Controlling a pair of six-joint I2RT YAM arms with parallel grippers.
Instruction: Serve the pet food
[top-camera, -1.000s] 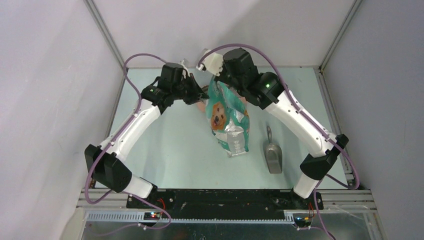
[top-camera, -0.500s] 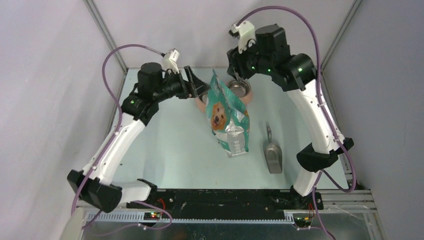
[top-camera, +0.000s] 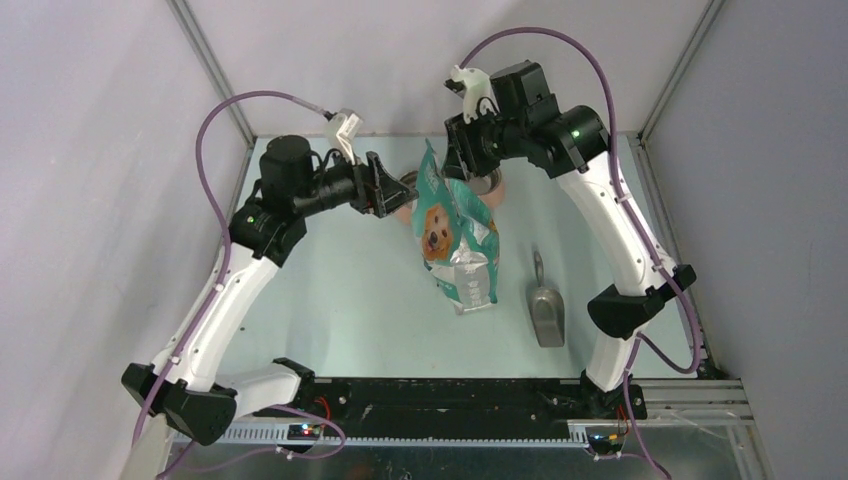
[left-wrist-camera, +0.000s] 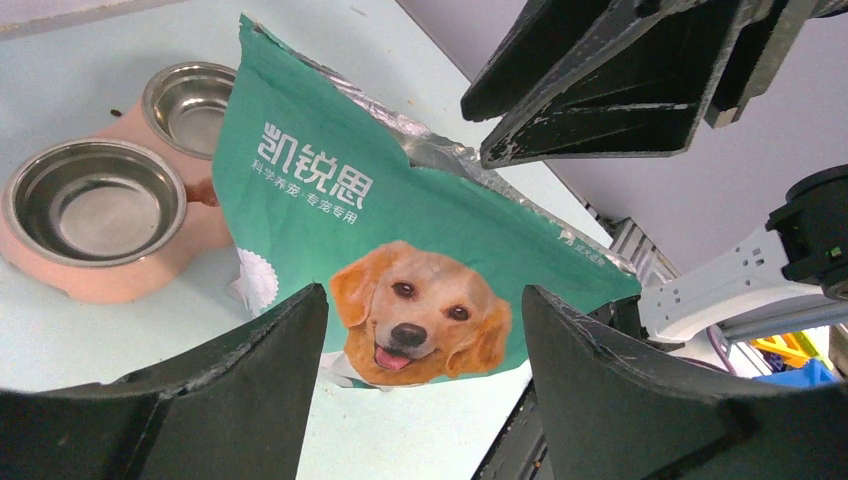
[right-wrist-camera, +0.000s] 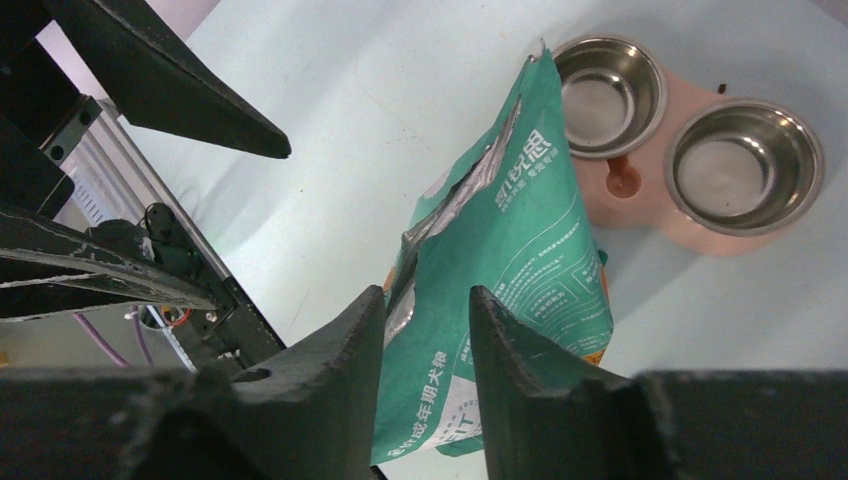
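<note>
The left gripper (top-camera: 385, 186) and right gripper (top-camera: 458, 165) have both released the upright teal-green foil bag (top-camera: 458, 240), leaving it open for scooping.

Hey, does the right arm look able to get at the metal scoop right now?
Probably yes. The scoop lies on the table on that arm's side, clear of the bag, nothing on it. The right gripper is closing at the bag's top and would need to swing back down.

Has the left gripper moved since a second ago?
Yes. The left gripper has lifted beside the top of the bag, where it was before, and now stands open.
</note>
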